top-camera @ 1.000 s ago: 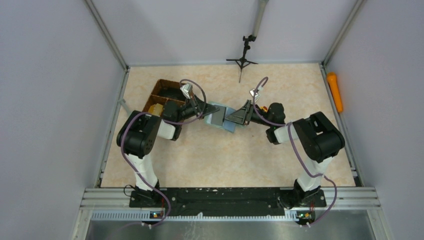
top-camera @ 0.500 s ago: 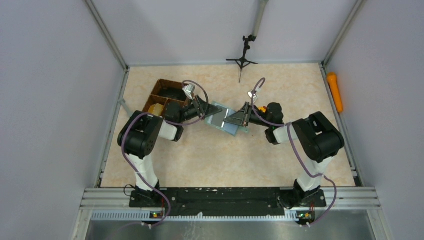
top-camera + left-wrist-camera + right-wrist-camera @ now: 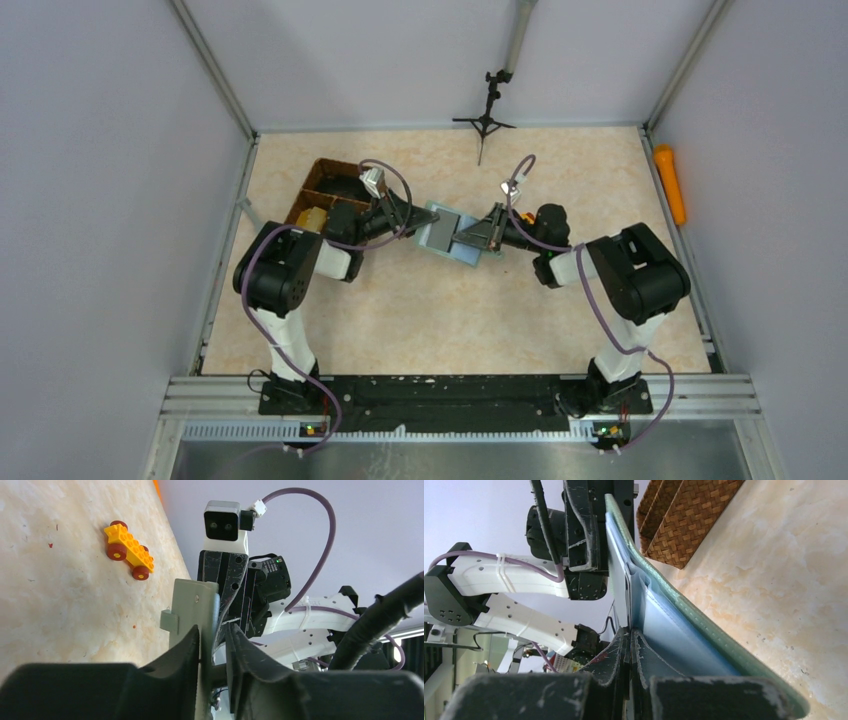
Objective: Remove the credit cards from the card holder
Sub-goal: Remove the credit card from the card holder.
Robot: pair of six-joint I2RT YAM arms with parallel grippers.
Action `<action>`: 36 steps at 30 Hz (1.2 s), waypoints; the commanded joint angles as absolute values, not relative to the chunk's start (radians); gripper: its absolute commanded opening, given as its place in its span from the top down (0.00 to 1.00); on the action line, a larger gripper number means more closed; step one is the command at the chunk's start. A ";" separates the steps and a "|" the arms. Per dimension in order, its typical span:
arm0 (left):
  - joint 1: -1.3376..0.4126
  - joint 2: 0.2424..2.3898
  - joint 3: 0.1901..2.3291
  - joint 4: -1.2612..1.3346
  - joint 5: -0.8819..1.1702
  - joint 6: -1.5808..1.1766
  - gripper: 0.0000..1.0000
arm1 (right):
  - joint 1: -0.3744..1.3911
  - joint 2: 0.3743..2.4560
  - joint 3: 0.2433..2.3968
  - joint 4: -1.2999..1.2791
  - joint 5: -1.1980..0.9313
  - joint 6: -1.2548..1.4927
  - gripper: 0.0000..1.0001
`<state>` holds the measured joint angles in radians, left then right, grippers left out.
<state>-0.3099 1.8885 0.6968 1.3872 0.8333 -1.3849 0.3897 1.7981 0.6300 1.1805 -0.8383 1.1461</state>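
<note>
Top view, holder (image 3: 455, 252): spread open between the two claws, near the tray (image 3: 330, 185); its long axis runs from one claw to the other
Top view, card (image 3: 440, 232): dark, on the holder's inside face, between the claw tips
Top view, left claw (image 3: 412, 218): at the holder's left edge, on the tray side
Top view, right claw (image 3: 462, 240): tip at the card's right edge; we rate this arm the nearer to the card
Left wrist view, left claw state: jaws narrow, with the holder's grey-green edge between the fingers (image 3: 180, 655); it lies against one pad with a slim gap to the other, so we read it as loose, not clamped
Left wrist view, surroundings: a yellow toy car (image 3: 127, 550) sits on the table, well apart
Right wrist view, right claw state: jaws pressed together on a thin sheet edge, which we take to be the card
Right wrist view, holder: tilted up, blue inside toward this claw, running straight ahead to the left claw
Governing relation: the card lies ahead of the right claw, toward the left claw; we judge the pull must run back along that axis, and the loose left claw may let the holder follow
</note>
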 commanded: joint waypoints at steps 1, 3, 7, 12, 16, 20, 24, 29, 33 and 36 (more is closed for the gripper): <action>-0.301 1.852 0.689 1.427 0.857 -1.371 0.76 | 0.373 1.772 0.635 1.214 -0.830 1.132 1.00; -0.301 1.857 0.692 1.427 0.860 -1.374 0.82 | 0.371 1.769 0.635 1.209 -0.830 1.130 1.00; -0.300 1.860 0.697 1.427 0.867 -1.376 0.98 | 0.364 1.766 0.631 1.211 -0.830 1.132 1.00; -0.288 1.863 0.697 1.440 0.870 -1.393 1.00 | 0.350 1.757 0.623 1.209 -0.825 1.133 1.00; -0.271 1.872 0.692 1.490 0.876 -1.431 1.00 | 0.342 1.756 0.617 1.210 -0.822 1.136 1.00; -0.261 1.874 0.688 1.506 0.877 -1.443 1.00 | 0.339 1.755 0.618 1.210 -0.824 1.136 1.00; -0.258 1.868 0.685 1.506 0.876 -1.442 1.00 | 0.337 1.753 0.615 1.212 -0.822 1.135 1.00; -0.255 1.870 0.683 1.510 0.876 -1.446 1.00 | 0.328 1.744 0.606 1.214 -0.819 1.137 1.00; -0.255 1.872 0.682 1.522 0.874 -1.455 1.00 | 0.324 1.739 0.603 1.216 -0.819 1.138 1.00; -0.257 1.885 0.683 1.551 0.872 -1.474 1.00 | 0.324 1.746 0.604 1.249 -0.828 1.156 1.00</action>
<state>-0.2565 1.8893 0.6895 1.4231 0.8669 -1.4418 0.3313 1.7809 0.6083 1.1831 -0.8307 1.1496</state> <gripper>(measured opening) 0.026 0.007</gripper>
